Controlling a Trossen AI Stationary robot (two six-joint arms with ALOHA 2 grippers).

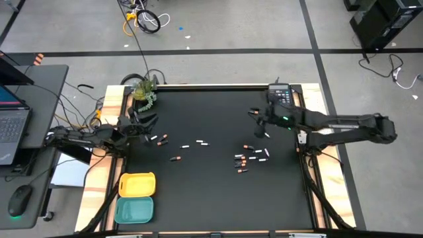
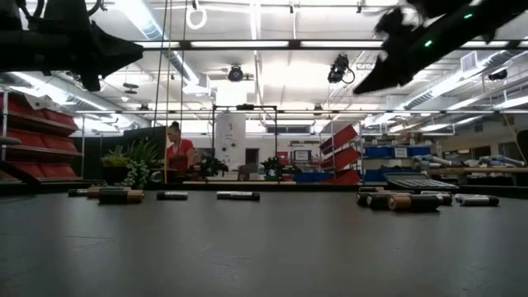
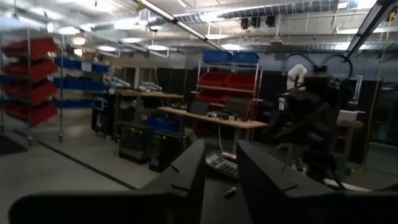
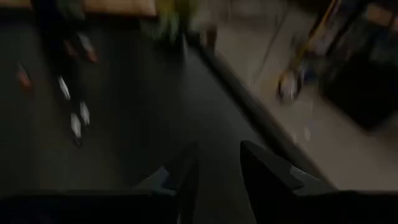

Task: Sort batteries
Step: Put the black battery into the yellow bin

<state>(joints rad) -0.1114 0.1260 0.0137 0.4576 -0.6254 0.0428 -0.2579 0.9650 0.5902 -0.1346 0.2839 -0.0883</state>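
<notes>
Black matting covers the table (image 1: 218,198), and I read everything off its edges. My left arm reaches in over the left edge, its left gripper (image 1: 147,122) raised near the far-left corner beside a small potted plant (image 1: 144,89). In the left wrist view the fingers (image 3: 186,171) stand apart with a narrow gap and nothing between them; the camera looks level across the room, so I judge the gripper sits well off the surface.

My right arm comes in from the right edge, and the right gripper (image 1: 256,118) hangs in the air beside a calculator (image 1: 280,94) at the far-right corner. Its fingers (image 4: 264,168) are partly apart and hold nothing.

Two trays wait at the near-left corner, a yellow tray (image 1: 137,184) and in front of it a teal tray (image 1: 134,210), presumably one per kind.

The batteries (image 1: 250,157) lie loose on the matting: one cluster toward the right of centre, below the right gripper, others strung out toward the left, closest to the left gripper. No battery shows in either tray, so sorting looks barely begun.
</notes>
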